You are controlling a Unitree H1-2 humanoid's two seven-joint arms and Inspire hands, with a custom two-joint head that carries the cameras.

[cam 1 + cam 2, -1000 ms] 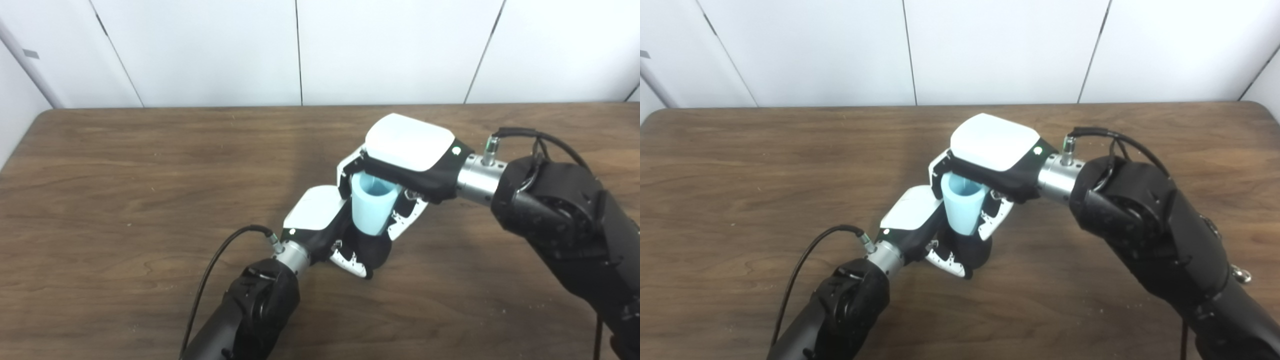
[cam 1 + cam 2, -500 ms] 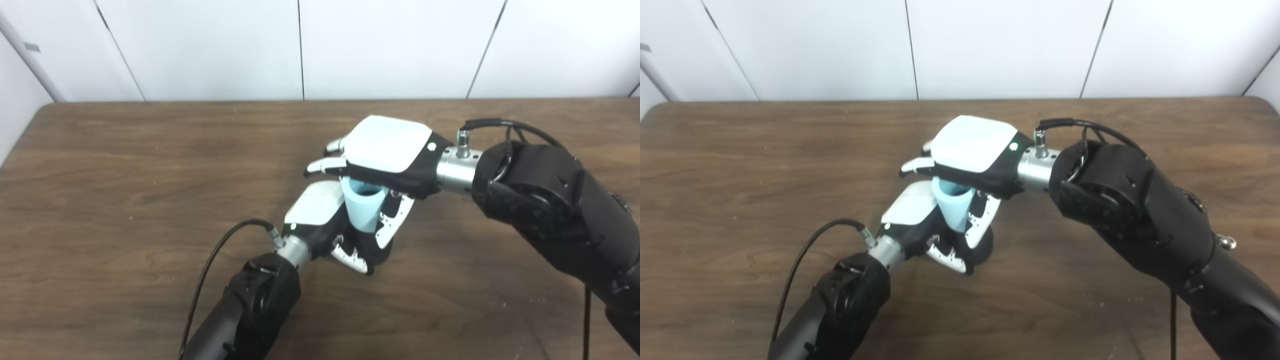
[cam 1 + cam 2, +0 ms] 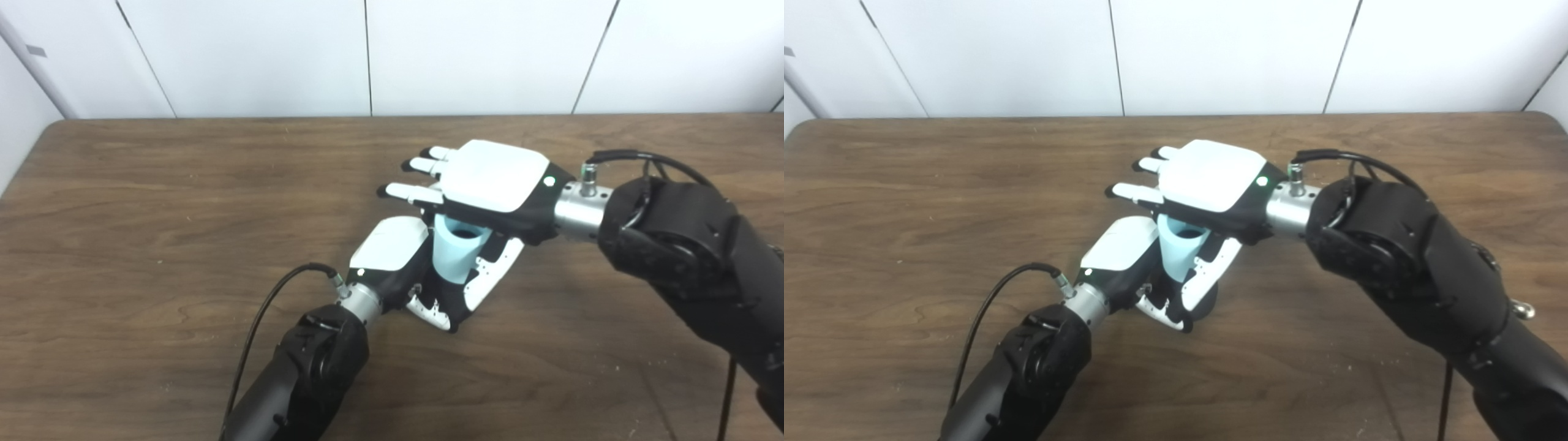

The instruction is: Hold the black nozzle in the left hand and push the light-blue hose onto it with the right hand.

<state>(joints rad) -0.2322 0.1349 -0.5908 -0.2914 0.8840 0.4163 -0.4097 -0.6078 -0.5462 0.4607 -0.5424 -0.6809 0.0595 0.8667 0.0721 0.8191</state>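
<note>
My left hand [image 3: 395, 260] is low over the table and shut on the black nozzle [image 3: 1205, 299], most of which is hidden by its fingers. The light-blue hose [image 3: 456, 256] stands upright on the nozzle with its open end up; it also shows in the right eye view [image 3: 1179, 251]. My right hand [image 3: 493, 184] hovers palm-down just above the hose's top. Its fingers [image 3: 413, 193] stretch out flat to the left, off the hose. Its thumb [image 3: 493, 278] hangs down along the hose's right side.
The brown wooden table [image 3: 153, 196] spreads to all sides, with white wall panels behind its far edge. A black cable [image 3: 263, 318] loops from my left wrist over the table. My right forearm [image 3: 686, 251] crosses the right side.
My right hand has opened: its fingers left the hose and stretched out flat. The hand moved slightly. The hose stays upright on the nozzle in my left hand.
</note>
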